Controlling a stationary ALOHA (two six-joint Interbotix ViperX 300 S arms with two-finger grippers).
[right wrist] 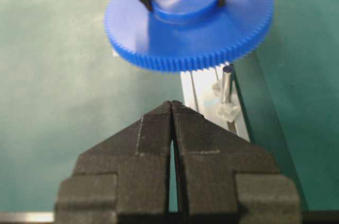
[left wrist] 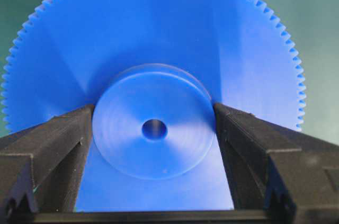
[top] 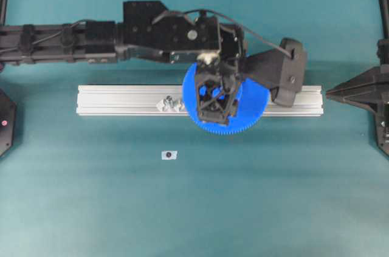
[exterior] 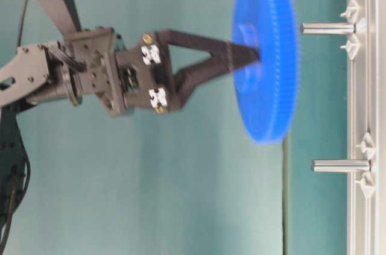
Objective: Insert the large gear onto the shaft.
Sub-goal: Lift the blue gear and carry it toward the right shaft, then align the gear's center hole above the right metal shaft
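The large gear is bright blue and hangs flat above the rail. My left gripper is shut on its raised hub, one finger on each side. The shaft is a pale pin with clear feet. It stands on the rail under the gear, hidden from overhead. In the table-level view the gear floats a short gap off the pin tips, and the shaft lies within its edge, off-centre from the hub. My right gripper waits at the rail's right end, shut and empty.
A long aluminium rail crosses the middle of the teal table. A second pin stands on it just left of the gear's rim, uncovered. A tiny grey square piece lies in front of the rail.
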